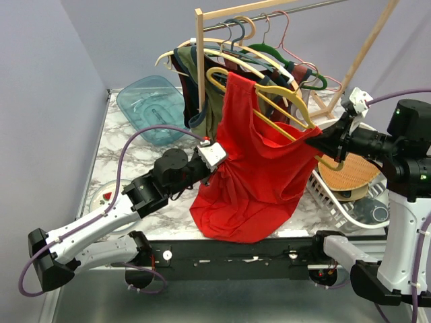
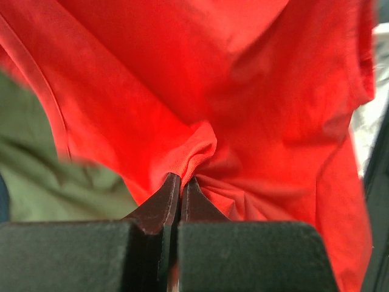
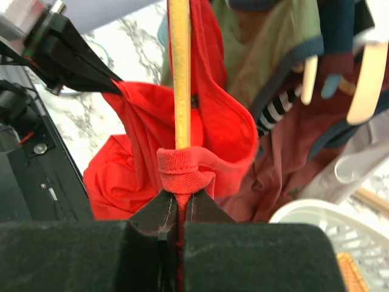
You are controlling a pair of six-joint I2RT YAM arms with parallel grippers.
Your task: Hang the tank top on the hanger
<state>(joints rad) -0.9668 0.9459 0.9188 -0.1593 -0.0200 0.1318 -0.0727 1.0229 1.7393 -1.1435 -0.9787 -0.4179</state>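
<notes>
Gently now: left gripper (image 2: pixel 180 179) pinches the tank top (image 2: pixel 243 91), right gripper (image 3: pixel 180 194) clamps bunched red cloth. I'd ease that cloth along the hanger

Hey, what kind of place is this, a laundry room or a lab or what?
Probably a robotics lab bench staged as a laundry corner: two robot arms bolted to a marble-pattern table, a wooden clothes rack hung with hangers and garments, and a white plastic basket beside it.

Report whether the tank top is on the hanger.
Partly on: the hanger threads through the tank top, whose fabric the left gripper and right gripper both pinch.
</notes>
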